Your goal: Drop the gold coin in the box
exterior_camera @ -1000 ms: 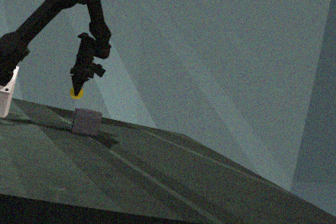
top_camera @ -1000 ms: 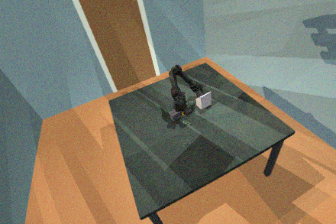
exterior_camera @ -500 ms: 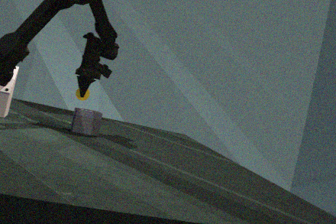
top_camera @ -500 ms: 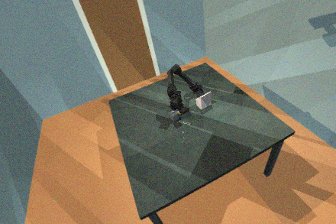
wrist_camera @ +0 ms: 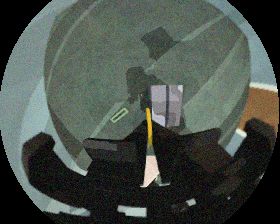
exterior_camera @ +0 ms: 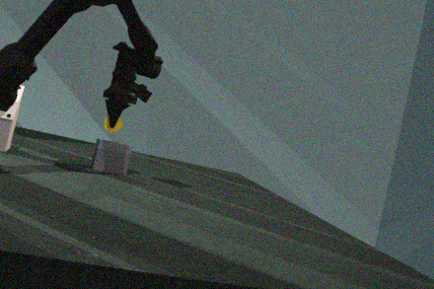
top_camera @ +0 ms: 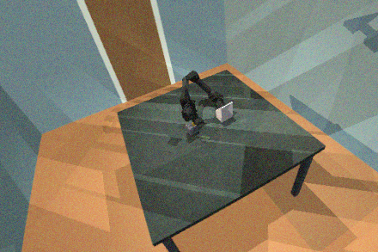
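The gold coin [exterior_camera: 107, 126] [wrist_camera: 149, 120] [top_camera: 193, 124] is held on edge between the fingertips of my gripper [exterior_camera: 112, 125] [wrist_camera: 147, 122], which is shut on it. In the exterior view the coin hangs a little above the grey box [exterior_camera: 114, 158] [wrist_camera: 158, 106] [top_camera: 192, 129]. In the wrist view the box lies just right of the coin's far end, and its dark lid slot runs nearly parallel to the coin. The holder [wrist_camera: 119, 115] [top_camera: 205, 138] shows as a small light-green outline on the table, left of the coin in the wrist view, with no coin in it.
The dark table [top_camera: 185, 181] [exterior_camera: 197, 228] carries the box and holder. A white block-like panel [top_camera: 224, 112] [exterior_camera: 5, 134] stands by the arm's base. Shadows of the arm fall near the box.
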Controlling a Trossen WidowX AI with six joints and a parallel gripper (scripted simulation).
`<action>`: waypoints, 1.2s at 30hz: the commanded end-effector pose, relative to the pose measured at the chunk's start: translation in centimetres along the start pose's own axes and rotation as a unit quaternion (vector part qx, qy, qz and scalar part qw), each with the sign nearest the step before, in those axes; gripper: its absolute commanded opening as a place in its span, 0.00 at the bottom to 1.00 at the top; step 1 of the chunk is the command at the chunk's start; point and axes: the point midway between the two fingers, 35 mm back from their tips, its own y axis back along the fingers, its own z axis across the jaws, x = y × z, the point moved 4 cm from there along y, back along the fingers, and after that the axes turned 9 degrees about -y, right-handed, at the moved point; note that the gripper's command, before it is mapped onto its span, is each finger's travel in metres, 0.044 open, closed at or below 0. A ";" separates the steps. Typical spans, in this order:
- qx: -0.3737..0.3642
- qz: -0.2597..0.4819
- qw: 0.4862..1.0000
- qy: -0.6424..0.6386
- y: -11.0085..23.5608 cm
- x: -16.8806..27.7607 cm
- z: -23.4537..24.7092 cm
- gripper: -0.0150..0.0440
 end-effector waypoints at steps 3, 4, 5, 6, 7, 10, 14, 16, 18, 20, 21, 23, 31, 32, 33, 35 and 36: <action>0.003 -0.001 1.000 -0.003 0.0 -0.7 -1.5 0.25; 0.003 -0.001 1.000 -0.003 0.0 -0.8 -1.8 0.25; 0.003 -0.001 1.000 -0.003 0.0 -0.9 -2.0 0.25; 0.004 -0.001 1.000 -0.003 0.0 -1.0 -2.2 0.25; 0.004 -0.001 1.000 -0.003 -0.1 -1.1 -2.5 0.25; 0.006 -0.001 1.000 -0.003 -0.1 -1.3 -3.2 0.25; 0.007 -0.001 1.000 -0.003 -0.1 -1.5 -3.8 0.25; 0.006 -0.001 1.000 -0.002 -0.1 -1.4 -3.5 0.25; 0.006 0.000 1.000 -0.001 -0.1 -1.3 -3.2 0.25; 0.006 0.000 1.000 -0.001 -0.1 -1.3 -3.2 0.25; 0.006 0.000 1.000 -0.001 -0.1 -1.3 -3.2 0.25; 0.006 0.000 1.000 -0.001 -0.1 -1.3 -3.2 0.25; 0.006 0.000 1.000 -0.002 -0.2 -1.4 -3.5 0.25; 0.006 0.000 1.000 -0.003 -0.2 -1.5 -3.5 0.25; 0.006 0.000 1.000 -0.004 -0.2 -1.5 -3.6 0.25; 0.006 -0.001 1.000 -0.004 -0.2 -1.6 -3.6 0.25; 0.006 -0.001 1.000 -0.004 -0.2 -1.6 -3.7 0.25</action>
